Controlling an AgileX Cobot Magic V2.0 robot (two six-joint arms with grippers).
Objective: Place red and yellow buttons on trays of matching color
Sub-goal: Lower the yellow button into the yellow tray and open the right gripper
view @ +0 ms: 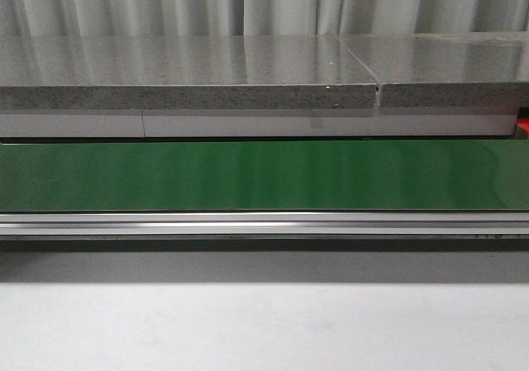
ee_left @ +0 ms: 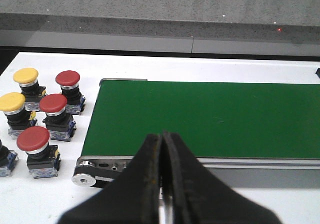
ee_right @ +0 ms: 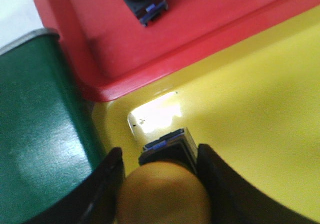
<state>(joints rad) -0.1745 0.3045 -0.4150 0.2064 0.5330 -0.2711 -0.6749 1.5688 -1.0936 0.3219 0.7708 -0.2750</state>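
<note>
In the right wrist view my right gripper [ee_right: 160,154] is shut on a yellow button [ee_right: 165,196]. Its dark base hangs low over the corner of the yellow tray [ee_right: 260,99]. The red tray [ee_right: 150,44] lies beside it and holds a red button [ee_right: 142,2], only partly in view. In the left wrist view my left gripper [ee_left: 162,136] is shut and empty above the near end of the green conveyor belt [ee_left: 210,116]. Beside that belt end stand three red buttons [ee_left: 53,104] and two yellow buttons [ee_left: 25,76] on the white table. Neither gripper shows in the front view.
The belt [view: 264,175] runs across the front view, with a grey stone counter [view: 190,73] behind it and an aluminium rail [view: 264,222] in front. The belt's roller end [ee_left: 85,176] lies near my left gripper. The belt also borders both trays [ee_right: 35,134].
</note>
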